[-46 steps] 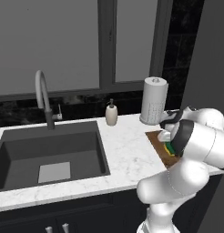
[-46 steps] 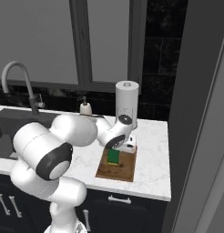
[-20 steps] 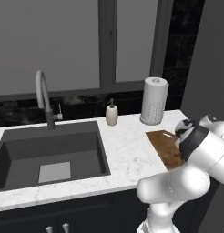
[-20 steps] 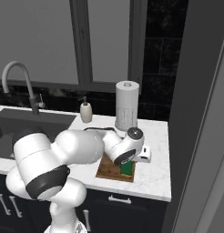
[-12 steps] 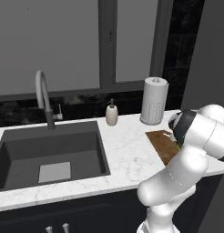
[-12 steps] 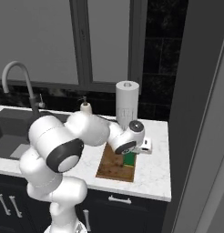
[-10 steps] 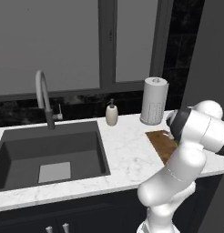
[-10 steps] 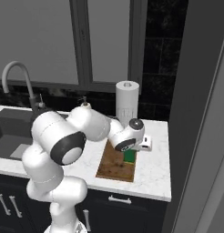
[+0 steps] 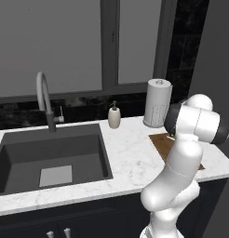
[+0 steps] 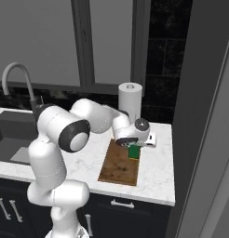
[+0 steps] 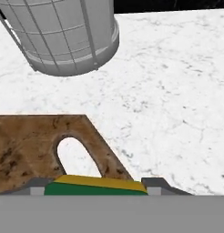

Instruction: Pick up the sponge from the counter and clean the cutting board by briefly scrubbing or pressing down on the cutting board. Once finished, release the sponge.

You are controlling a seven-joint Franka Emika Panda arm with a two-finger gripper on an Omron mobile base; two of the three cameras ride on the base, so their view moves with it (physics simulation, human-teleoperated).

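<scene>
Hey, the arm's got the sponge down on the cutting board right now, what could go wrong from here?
The gripper holds the sponge at the cutting board's far right corner, near its handle hole. A scrub stroke outward might run off the edge onto the counter.

The paper towel holder stands just beyond that end, so a wide swing could knock it.

Releasing here may leave the sponge partly overhanging the board.

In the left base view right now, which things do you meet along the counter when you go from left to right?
Faucet → sink basin → soap dispenser → paper towel roll → cutting board, whose right part is hidden behind the robot arm.
</scene>
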